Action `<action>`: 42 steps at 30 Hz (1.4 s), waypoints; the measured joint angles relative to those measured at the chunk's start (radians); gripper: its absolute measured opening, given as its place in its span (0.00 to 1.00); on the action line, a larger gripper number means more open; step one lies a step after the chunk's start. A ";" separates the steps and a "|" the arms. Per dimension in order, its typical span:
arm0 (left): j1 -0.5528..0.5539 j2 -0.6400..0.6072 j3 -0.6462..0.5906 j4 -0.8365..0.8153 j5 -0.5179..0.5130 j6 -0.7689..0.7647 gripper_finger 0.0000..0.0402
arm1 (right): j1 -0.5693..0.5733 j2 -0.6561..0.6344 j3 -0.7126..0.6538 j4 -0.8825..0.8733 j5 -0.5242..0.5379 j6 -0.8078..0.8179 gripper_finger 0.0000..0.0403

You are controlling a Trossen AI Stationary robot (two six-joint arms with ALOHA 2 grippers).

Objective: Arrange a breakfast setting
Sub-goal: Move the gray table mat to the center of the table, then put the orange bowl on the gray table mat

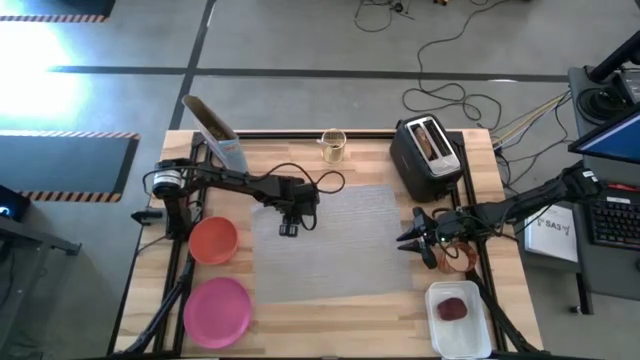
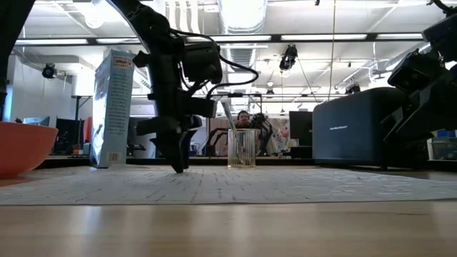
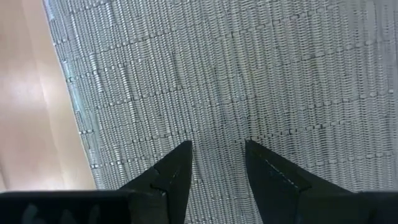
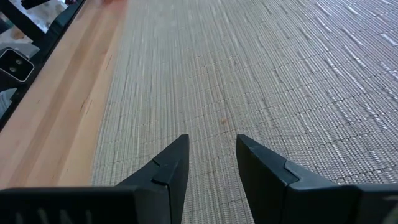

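Both end effectors are hovering part-spread and empty: the left end effector (image 1: pixel 289 229) over the placemat (image 1: pixel 345 240) lying mid-table, the right end effector (image 1: pixel 412 241) at its edge. Thin, floppy and light, the placemat is probably asking for an edge pinch.

Left arm (image 1: pixel 230 180): slender black links, bulkier joint housings; a silver ring around the base joint at its 9 o'clock end; a loose black cable looping above the wrist toward 2 o'clock.

Left gripper (image 1: pixel 289 229): boxy black body; two matt black fingers (image 3: pixel 171 177), wedge-shaped, tapering to pointed tips, with stepped inner faces.

Right arm (image 1: pixel 530 205): black links, with a small white marking near its 3 o'clock end.

Right gripper (image 1: pixel 412 241): black; two fingers (image 4: pixel 168 168) of the same angular, tapered form.
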 joint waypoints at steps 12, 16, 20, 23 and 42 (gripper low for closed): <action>-0.010 -0.005 0.073 -0.052 -0.002 0.025 0.33 | 0.000 0.000 0.000 0.000 0.000 0.000 0.31; -0.024 -0.005 0.153 -0.133 0.005 0.005 0.33 | 0.000 0.000 0.000 0.000 0.000 0.000 0.31; -0.044 -0.008 0.241 -0.240 0.051 -0.126 0.33 | 0.000 0.000 0.000 0.000 0.000 0.000 0.31; -0.064 -0.008 0.277 -0.309 0.105 -0.261 0.33 | 0.000 0.000 0.000 0.000 0.000 0.000 0.31; -0.458 -0.054 0.310 -0.708 0.078 -1.173 0.42 | 0.000 0.000 0.000 0.000 0.000 0.000 0.31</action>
